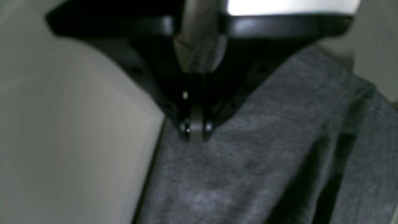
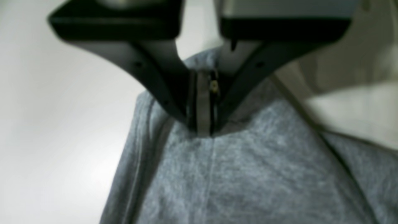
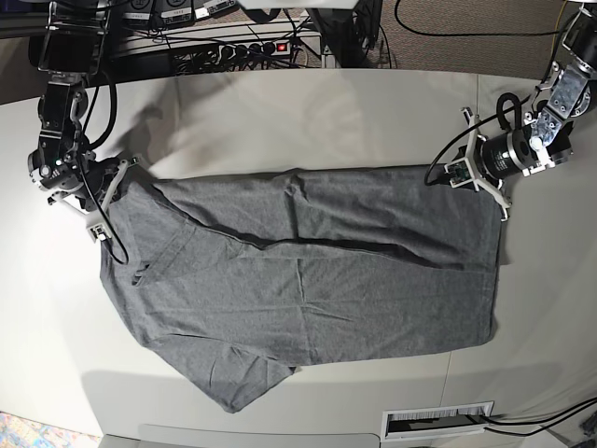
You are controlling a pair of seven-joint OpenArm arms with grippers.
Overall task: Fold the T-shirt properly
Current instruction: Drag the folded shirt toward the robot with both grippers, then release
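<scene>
the plain heather-grey short-sleeved knit t-shirt [image 3: 308, 280] lies spread across the pale off-white table surface [image 3: 308, 112], its length running left to right in the base view. one short sleeve points toward the lower left of that view, and a long crease runs across the upper half of the fabric. the upper band of the garment looks doubled over along this crease.

the left gripper [image 1: 196, 132], a black two-fingered claw on the right side of the base view, has its jaws pressed together on the upper right corner of the t-shirt. the left wrist view shows the fabric hanging from the closed tips, with the table surface to the left of the cloth.

the right gripper [image 2: 203, 129], a matching black claw on the left side of the base view, is likewise clamped on the t-shirt, at its upper left edge near the shoulder. the right wrist view shows a seam line running down from the pinch point.

a black power strip with a red light [image 3: 250, 47] and loose cables sit beyond the far table edge
</scene>
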